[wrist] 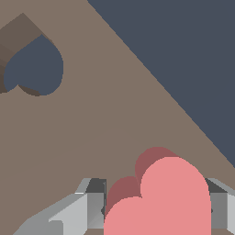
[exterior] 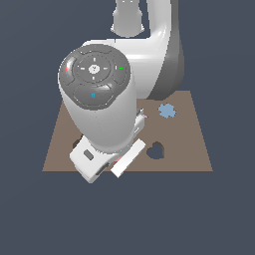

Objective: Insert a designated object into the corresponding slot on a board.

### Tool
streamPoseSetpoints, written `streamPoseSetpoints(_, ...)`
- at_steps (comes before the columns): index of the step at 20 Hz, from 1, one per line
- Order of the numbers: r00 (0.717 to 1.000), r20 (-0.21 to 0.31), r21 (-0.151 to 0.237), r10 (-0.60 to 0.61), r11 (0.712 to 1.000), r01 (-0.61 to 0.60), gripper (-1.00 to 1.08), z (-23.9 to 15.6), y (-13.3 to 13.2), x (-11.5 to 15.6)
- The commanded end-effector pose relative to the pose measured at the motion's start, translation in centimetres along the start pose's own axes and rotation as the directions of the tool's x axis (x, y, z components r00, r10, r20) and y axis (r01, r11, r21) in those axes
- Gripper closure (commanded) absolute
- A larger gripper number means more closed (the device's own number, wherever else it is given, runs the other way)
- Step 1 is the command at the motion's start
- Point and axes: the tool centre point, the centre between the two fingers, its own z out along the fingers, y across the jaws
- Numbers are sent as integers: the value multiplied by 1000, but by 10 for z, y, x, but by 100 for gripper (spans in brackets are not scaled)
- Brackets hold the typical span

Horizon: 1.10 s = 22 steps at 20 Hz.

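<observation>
The coral-red heart (wrist: 160, 202) sits between my two grey fingers (wrist: 92, 206), and its edges meet both pads. My gripper (wrist: 156, 209) is shut on it, low over the brown board (wrist: 92, 133) near the board's front edge. In the exterior view the arm hides most of the gripper (exterior: 117, 162), and only a sliver of red shows under the white hand. The dark heart-shaped slot (exterior: 156, 151) lies just to the exterior view's right of the hand. It also shows in the wrist view (wrist: 39, 69), apart from the heart.
A blue cross-shaped piece (exterior: 167, 110) lies on the board (exterior: 194, 149) toward the back, at the exterior view's right. The arm's large white link (exterior: 99, 99) covers the board's middle and left. The board's edge (wrist: 174, 96) runs close to the heart.
</observation>
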Motion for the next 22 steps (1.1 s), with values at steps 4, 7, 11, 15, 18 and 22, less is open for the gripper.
streamPoseSetpoints(4, 1000, 0, 1, -1, 1000, 1, 108, 1, -1, 0)
streamPoseSetpoints(7, 1000, 0, 0, -1, 1000, 1, 108, 0, 0, 0)
streamPoseSetpoints(11, 1000, 0, 0, -19, 1000, 19, 108, 0, 0, 1)
streamPoseSetpoints(15, 998, 0, 0, -61, 998, 61, 108, 0, 1, 4)
streamPoseSetpoints(18, 994, 0, 0, -108, 994, 108, 108, 0, 2, 6)
streamPoseSetpoints(22, 982, 0, 0, -191, 982, 191, 108, -1, 3, 12)
